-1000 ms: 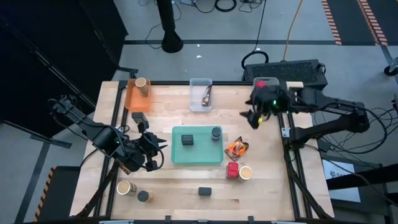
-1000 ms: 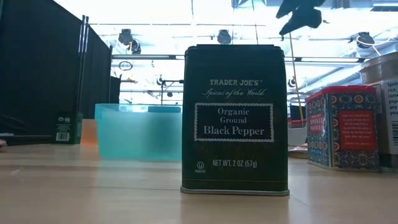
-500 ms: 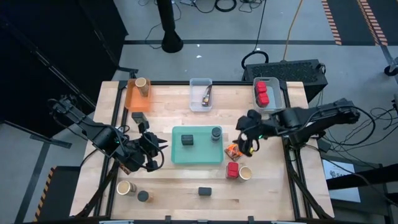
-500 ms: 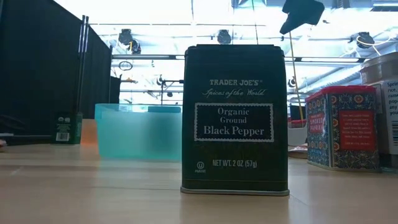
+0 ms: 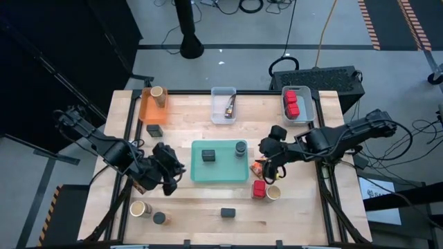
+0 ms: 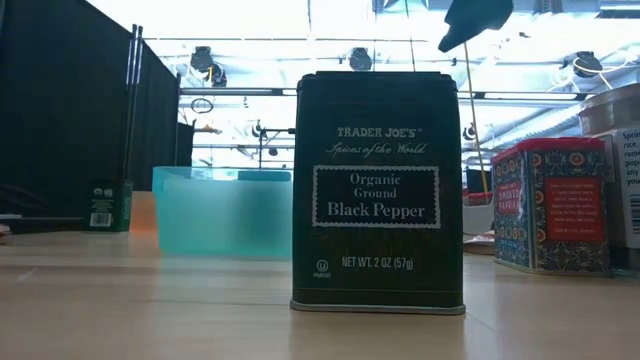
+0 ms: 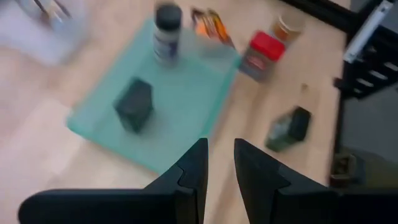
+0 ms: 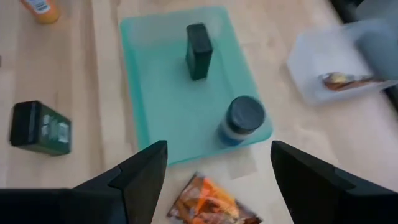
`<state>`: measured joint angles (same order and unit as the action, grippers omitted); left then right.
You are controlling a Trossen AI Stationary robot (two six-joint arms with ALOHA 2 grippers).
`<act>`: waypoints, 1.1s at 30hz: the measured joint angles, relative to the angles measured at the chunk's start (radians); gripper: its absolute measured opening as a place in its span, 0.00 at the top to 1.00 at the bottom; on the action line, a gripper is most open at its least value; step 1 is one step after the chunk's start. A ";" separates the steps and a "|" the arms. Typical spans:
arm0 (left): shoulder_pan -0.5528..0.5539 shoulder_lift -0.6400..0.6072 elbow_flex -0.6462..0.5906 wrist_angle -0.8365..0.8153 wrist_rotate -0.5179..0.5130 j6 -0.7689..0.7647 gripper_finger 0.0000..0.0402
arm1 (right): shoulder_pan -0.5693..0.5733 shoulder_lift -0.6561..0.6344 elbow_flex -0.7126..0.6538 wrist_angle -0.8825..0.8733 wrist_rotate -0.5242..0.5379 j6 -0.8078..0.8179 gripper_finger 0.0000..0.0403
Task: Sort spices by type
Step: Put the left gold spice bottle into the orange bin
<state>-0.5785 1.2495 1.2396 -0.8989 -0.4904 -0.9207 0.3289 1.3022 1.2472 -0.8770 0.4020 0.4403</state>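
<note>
My right gripper [image 5: 271, 170] hangs open above the orange-red packet [image 5: 262, 166], which lies flat on the table right of the teal tray [image 5: 219, 173]. In the right wrist view the packet [image 8: 211, 202] shows below the wide gap between the fingers; I see no touch. On the tray stand a dark block [image 5: 209, 156] and a dark jar [image 5: 240, 148]. A red cube [image 5: 259, 188] and a tan jar [image 5: 273, 192] stand near the packet. My left gripper [image 5: 169, 174] hovers left of the tray, with a narrow gap [image 7: 221, 165] and nothing in it.
An orange bin [image 5: 149, 111] with a tan jar, a clear bin [image 5: 223, 111] and a bin with red cubes [image 5: 299, 111] line the far edge. A black pepper tin [image 5: 228, 212] stands at the near edge, a tan jar [image 5: 138, 209] and dark jar [image 5: 160, 218] near left.
My right gripper has swung from beside the red-cube bin toward the table's near edge and left, sinking a little, and now hangs over the orange-red packet, still open. My left gripper has rolled about its own axis without leaving its place.
</note>
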 joint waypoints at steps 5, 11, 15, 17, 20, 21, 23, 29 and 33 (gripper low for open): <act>0.033 0.044 0.000 0.000 0.155 -0.086 0.80 | 0.016 -0.002 0.000 0.057 0.082 -0.090 0.33; 0.101 0.146 0.000 -0.002 0.345 -0.093 0.80 | 0.016 -0.002 0.000 0.106 0.104 -0.194 0.33; 0.105 0.185 0.016 -0.005 0.501 -0.103 0.80 | 0.016 -0.002 0.000 0.104 0.169 -0.218 0.33; 0.091 0.199 0.042 -0.002 0.553 -0.141 0.80 | 0.015 -0.002 0.000 0.103 0.181 -0.224 0.33; 0.068 0.215 0.096 -0.008 0.580 -0.178 0.81 | 0.015 -0.002 0.000 0.104 0.186 -0.236 0.33; 0.059 0.219 0.113 -0.017 0.586 -0.192 0.82 | 0.015 -0.002 0.000 0.104 0.194 -0.240 0.33; 0.043 0.224 0.140 -0.038 0.601 -0.232 0.83 | 0.015 -0.002 0.000 0.104 0.203 -0.244 0.33; -0.022 0.230 0.189 -0.031 0.660 -0.306 0.87 | 0.012 -0.002 -0.003 0.115 0.281 -0.255 0.33; -0.111 0.230 0.199 -0.032 0.664 -0.366 0.89 | 0.011 -0.003 -0.058 0.182 0.307 -0.279 0.33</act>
<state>-0.6892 1.4799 1.4385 -0.9305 0.1740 -1.2871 0.3401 1.2988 1.1889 -0.6953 0.7089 0.1609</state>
